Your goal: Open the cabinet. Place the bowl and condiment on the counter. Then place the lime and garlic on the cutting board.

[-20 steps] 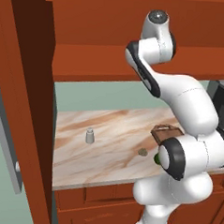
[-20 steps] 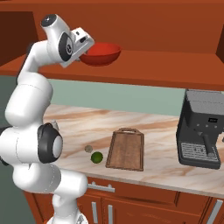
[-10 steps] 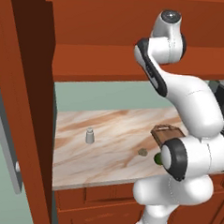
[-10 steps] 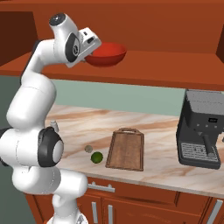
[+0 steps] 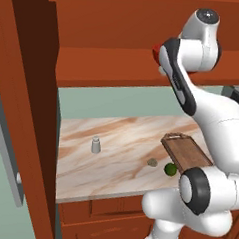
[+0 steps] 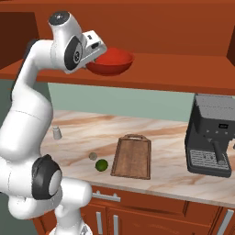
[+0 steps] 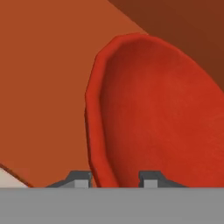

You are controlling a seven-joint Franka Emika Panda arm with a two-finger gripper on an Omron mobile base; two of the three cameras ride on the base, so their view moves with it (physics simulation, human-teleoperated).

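The bowl (image 6: 110, 61) has been carried further out along the cabinet (image 5: 119, 66) shelf over the last second, its rim clamped between the fingers (image 7: 80, 178). The condiment (image 5: 96, 144) already stands on the tabletop (image 6: 170, 172); the bowl is judged next.

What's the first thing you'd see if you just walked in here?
The big white robot arm reaching up to the wooden cabinet, its gripper closed on the rim of a shiny red bowl on the shelf. Below, on the counter, a lime sits beside the cutting board.
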